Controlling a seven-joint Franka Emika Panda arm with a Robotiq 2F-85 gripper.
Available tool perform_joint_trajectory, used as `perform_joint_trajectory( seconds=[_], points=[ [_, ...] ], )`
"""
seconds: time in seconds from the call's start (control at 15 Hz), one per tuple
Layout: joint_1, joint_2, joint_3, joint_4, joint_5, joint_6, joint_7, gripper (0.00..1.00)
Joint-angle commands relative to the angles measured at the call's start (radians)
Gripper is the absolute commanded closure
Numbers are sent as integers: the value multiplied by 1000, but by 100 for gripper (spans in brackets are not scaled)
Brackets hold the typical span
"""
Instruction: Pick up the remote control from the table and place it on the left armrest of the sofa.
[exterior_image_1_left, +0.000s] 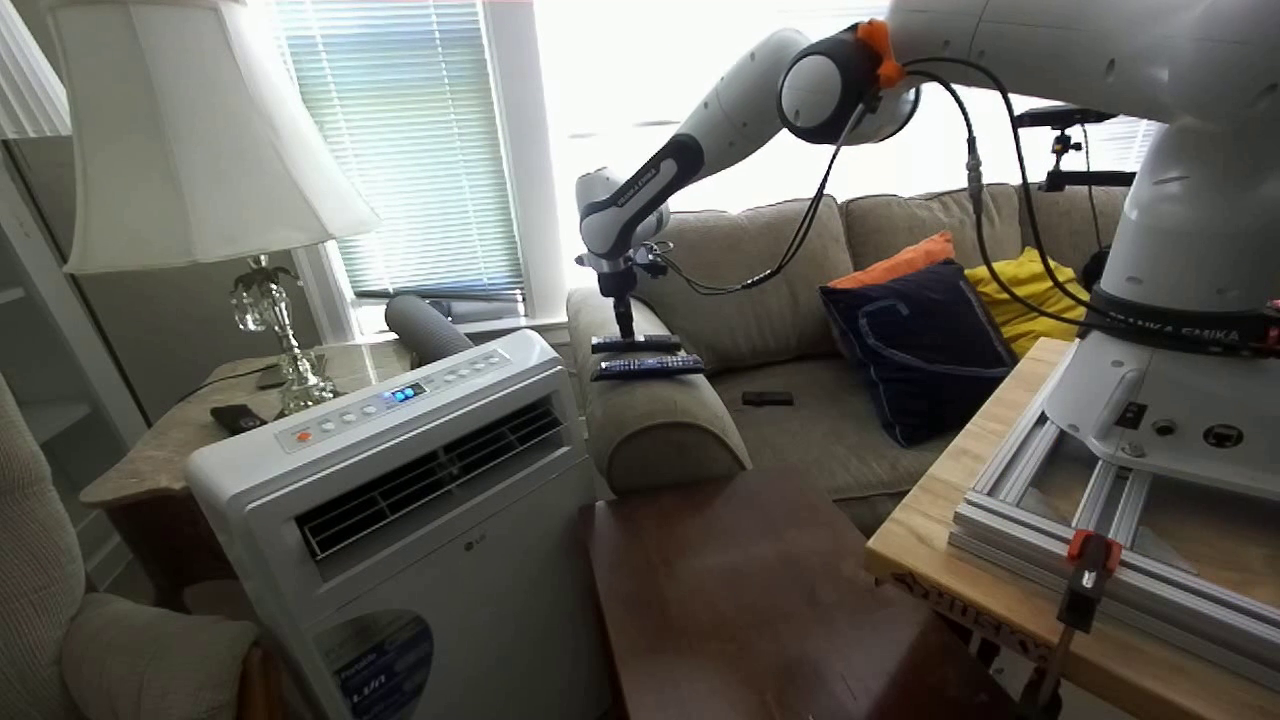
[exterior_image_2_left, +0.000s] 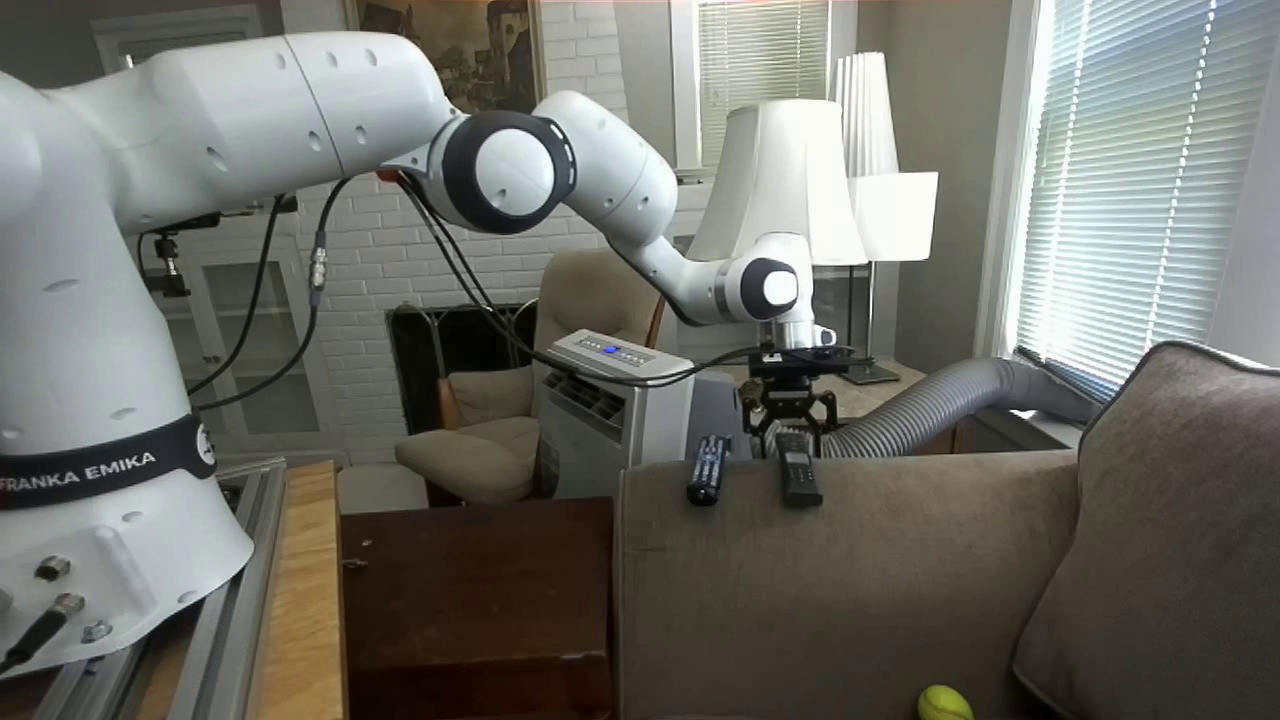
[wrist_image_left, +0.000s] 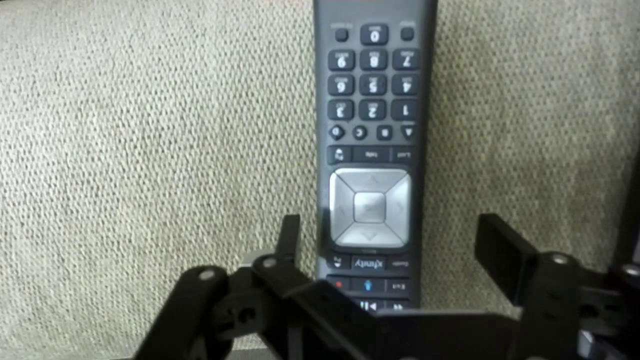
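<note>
Fingers (wrist_image_left: 502, 257), parted wide and gripping nothing, stand on either side of the remote control (wrist_image_left: 370, 210), which lies buttons-up on the left armrest (exterior_image_1_left: 660, 412) of the sofa (exterior_image_1_left: 770, 330), a second remote (exterior_image_1_left: 650, 367) lying just beside it but apart, while the dark brown desk (exterior_image_1_left: 740, 590) stands just in front of that armrest.

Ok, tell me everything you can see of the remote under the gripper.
This remote is a slim, dark, plastic-looking bar with white-lettered number keys, a square silver direction pad, an xfinity key and small red and blue symbols. It rests face up on the sofa armrest, beside but apart from a second remote. The open gripper straddles it, armrest fabric showing along both sides, and seems not to touch it. The wrist view misses both ends: the gripper hides one, the frame cuts off the other.
</note>
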Motion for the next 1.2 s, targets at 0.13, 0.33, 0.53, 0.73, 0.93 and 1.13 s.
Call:
perform_joint_trajectory(
  seconds=[0.13, 0.33, 0.53, 0.73, 0.93, 1.13],
  points=[
    [47, -48, -25, -25, -10, 27, 124, 0],
    [84, -125, -60, -45, -7, 18, 296, 0],
    [119, -234, -88, -87, 4, -54, 467, 0],
    [142, -364, -108, -171, 7, -92, 632, 0],
    [155, -500, -126, -296, 6, -94, 795, 0],
    [164, -609, -153, -409, 14, -117, 937, 0]
  ],
)
